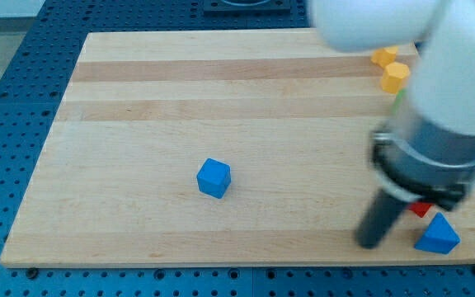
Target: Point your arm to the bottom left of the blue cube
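Note:
A blue cube [213, 178] sits on the wooden board [180, 99], a little left of centre and toward the view's bottom. My tip [369, 242] is the lower end of a dark rod near the view's bottom right, far to the right of the blue cube and slightly lower. The arm's bulky white and grey body covers the view's upper right.
A blue triangular block [438, 234] lies just right of my tip. A small red block [420, 209] peeks out beside the rod. Two yellow blocks [383, 56] [395, 77] sit near the view's top right. A sliver of green [400, 96] shows below them.

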You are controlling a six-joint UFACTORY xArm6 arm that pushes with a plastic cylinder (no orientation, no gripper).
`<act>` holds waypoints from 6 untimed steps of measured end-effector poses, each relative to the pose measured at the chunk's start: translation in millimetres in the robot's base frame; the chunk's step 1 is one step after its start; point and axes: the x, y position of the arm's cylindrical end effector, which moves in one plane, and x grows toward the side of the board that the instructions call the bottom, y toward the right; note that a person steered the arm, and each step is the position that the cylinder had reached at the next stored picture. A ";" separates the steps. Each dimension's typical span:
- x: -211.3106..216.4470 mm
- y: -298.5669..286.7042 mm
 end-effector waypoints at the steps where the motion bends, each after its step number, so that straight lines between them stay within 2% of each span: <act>1: -1.1 -93.9; 2: 9.8 -155.4; 3: 9.0 -168.6; 4: 7.9 -217.9; 5: -10.1 -214.1; 6: -57.3 -194.1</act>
